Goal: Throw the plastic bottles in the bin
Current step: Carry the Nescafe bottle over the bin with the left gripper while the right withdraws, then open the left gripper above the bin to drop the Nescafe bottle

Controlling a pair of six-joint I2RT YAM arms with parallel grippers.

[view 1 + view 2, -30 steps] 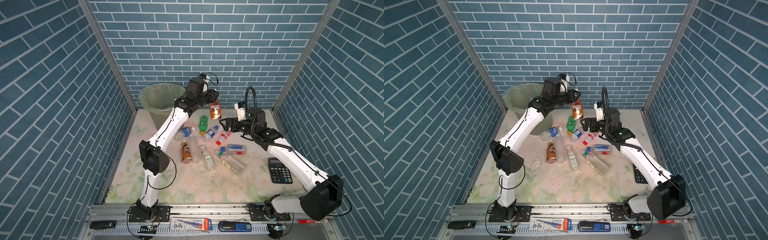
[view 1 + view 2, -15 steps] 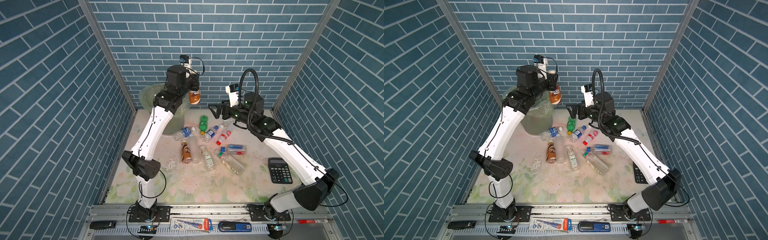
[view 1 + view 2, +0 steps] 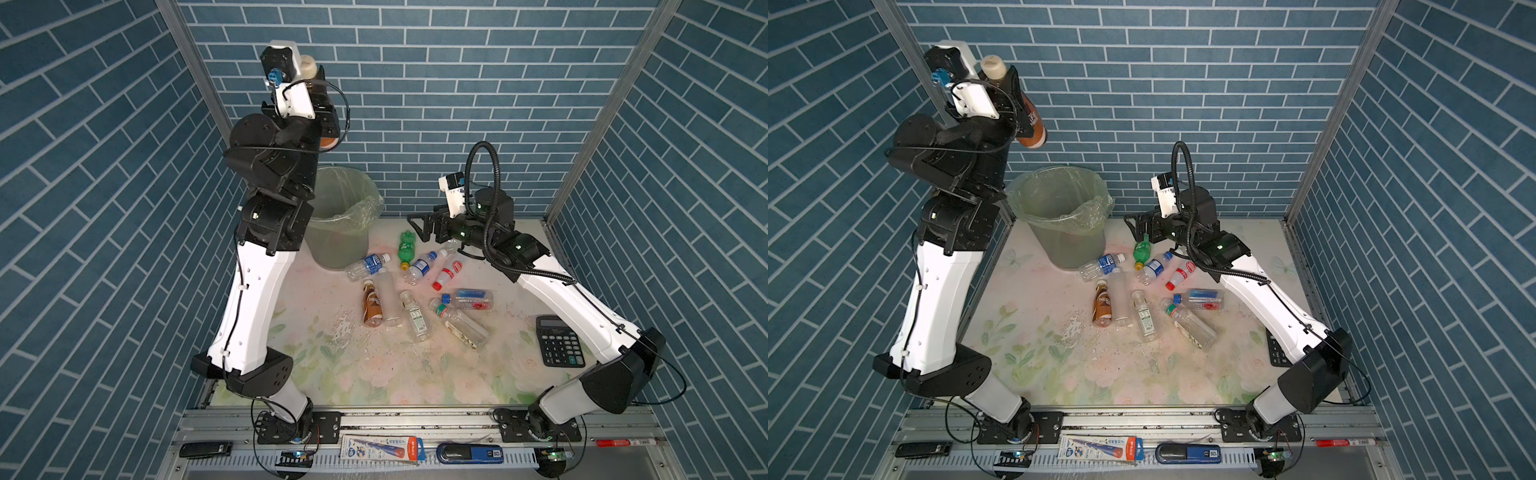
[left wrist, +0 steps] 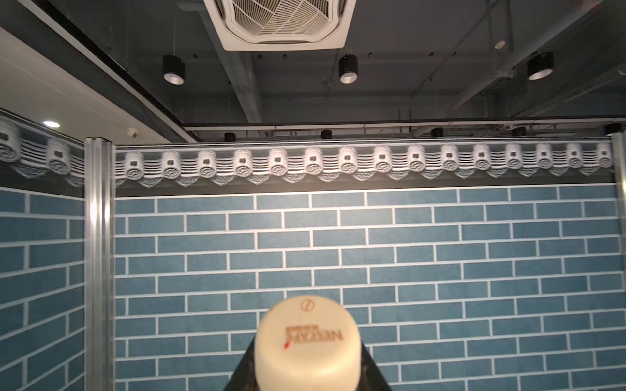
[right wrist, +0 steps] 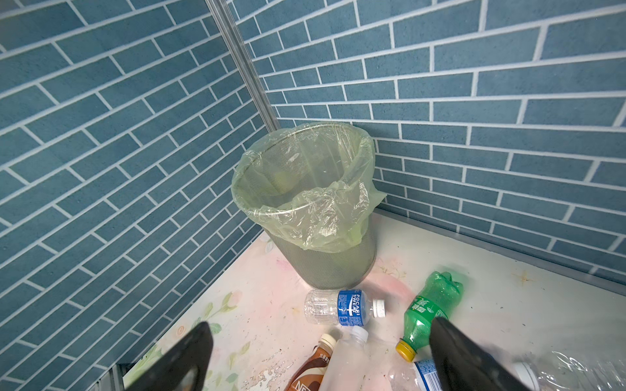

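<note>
Your left gripper (image 3: 1011,104) squeezes a brown plastic bottle with a cream cap (image 3: 1030,129) high up near the round grey-green bag-lined metal-mesh bin (image 3: 1067,245), your right gripper (image 3: 1136,227) hangs wide open and empty, so next bring the bottle over the bin's mouth and let go.

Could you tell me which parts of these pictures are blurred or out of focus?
Left wrist view: the brown bottle sits close to the lens, its cap soft, while the brick wall is sharper. Right wrist view: the right gripper is a dark blur at the frame edge; the bin is sharp. Both top views: sharp throughout, evenly lit.
</note>
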